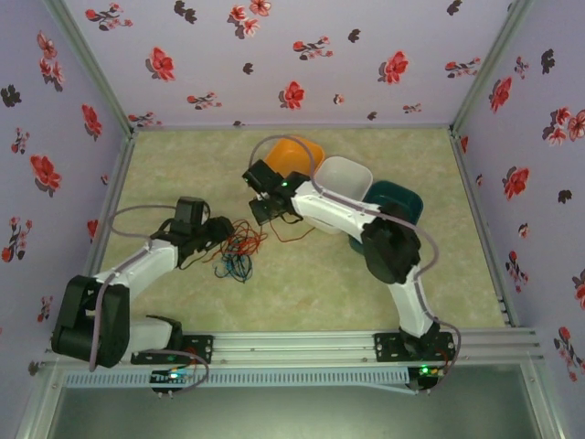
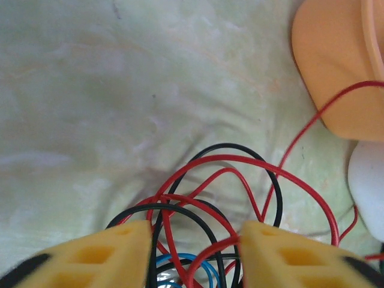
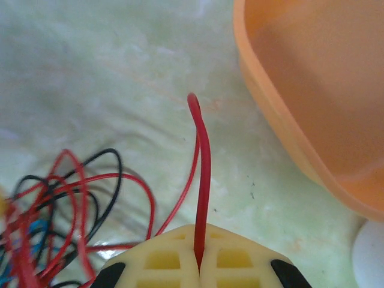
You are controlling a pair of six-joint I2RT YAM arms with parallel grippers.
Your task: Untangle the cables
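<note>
We see the right fingers [image 3: 162, 255] clenched on a red cable [image 3: 204, 168] beside an orange bowl [image 1: 297, 146], with a white bowl [image 1: 343, 165] and a teal bowl [image 1: 407, 195] alongside. The left fingers [image 2: 102, 252] stand apart astride the tangled cables [image 1: 236, 249], which lie on the surface [image 1: 320, 283] outside the bowls.

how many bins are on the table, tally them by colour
orange bin: 1
white bin: 1
teal bin: 1
total: 3
</note>
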